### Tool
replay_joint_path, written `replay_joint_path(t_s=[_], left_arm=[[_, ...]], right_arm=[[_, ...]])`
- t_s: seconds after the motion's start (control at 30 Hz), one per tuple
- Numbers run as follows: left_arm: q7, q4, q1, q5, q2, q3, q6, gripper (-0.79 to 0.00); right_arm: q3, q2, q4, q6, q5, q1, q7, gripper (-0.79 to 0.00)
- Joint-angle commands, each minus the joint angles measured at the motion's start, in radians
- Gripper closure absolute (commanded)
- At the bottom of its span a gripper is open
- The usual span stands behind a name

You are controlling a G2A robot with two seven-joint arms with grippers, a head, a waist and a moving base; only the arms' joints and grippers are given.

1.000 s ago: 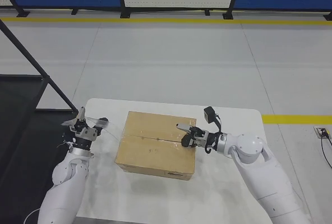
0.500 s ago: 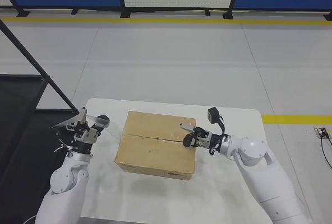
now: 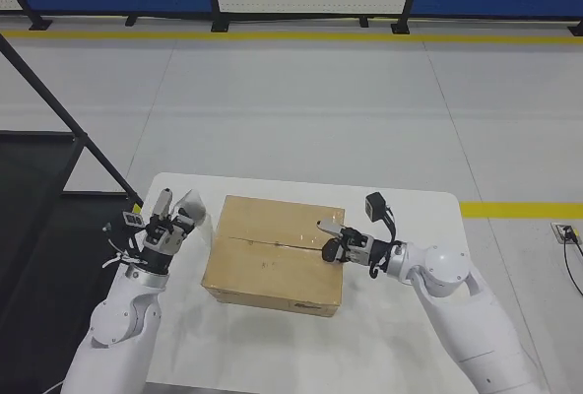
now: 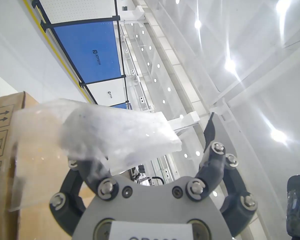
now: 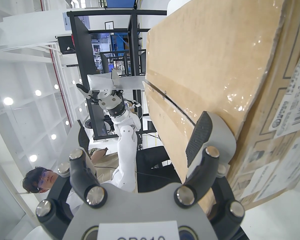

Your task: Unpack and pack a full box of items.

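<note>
A brown cardboard box (image 3: 272, 254) sits mid-table, its lid flaps closed along a centre seam (image 5: 165, 96). My left gripper (image 3: 168, 221) hovers off the box's left side, fingers spread and pointing upward. A crumpled strip of clear tape (image 4: 102, 131) clings to one finger and covers it, and nothing sits between the fingers of that gripper (image 4: 145, 136). The tape (image 3: 191, 206) shows as a pale wad beside the box's far left corner. My right gripper (image 5: 140, 138) is open at the box's right top edge (image 3: 333, 242), with one finger pad (image 5: 200, 136) lying on the lid near the seam.
The white table (image 3: 400, 325) has bare surface in front of and to the right of the box. A black metal frame (image 3: 45, 108) and dark panel stand just off the table's left edge.
The left gripper has swung right, towards the box, and the tape strip that stretched out flat has bunched up on its finger. The right gripper crept slightly right along the box edge.
</note>
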Motion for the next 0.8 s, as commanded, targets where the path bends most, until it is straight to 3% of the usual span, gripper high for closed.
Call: replay_joint_path(t_s=[0.0, 0.33, 0.77], left_arm=[[0.007, -0.014, 0.002, 0.036, -0.001, 0.012, 0.001, -0.785], [0.022, -0.078, 0.007, 0.184, -0.005, 0.081, 0.032, -0.785], [-0.006, -0.062, -0.033, 0.27, -0.011, 0.152, 0.078, -0.785]], right_arm=[[0.003, 0.002, -0.004, -0.002, 0.001, -0.007, 0.0, -0.785], [0.026, 0.013, -0.032, -0.008, 0.009, -0.048, -0.002, -0.785], [0.043, 0.024, -0.051, -0.002, 0.011, -0.07, -0.001, -0.785]])
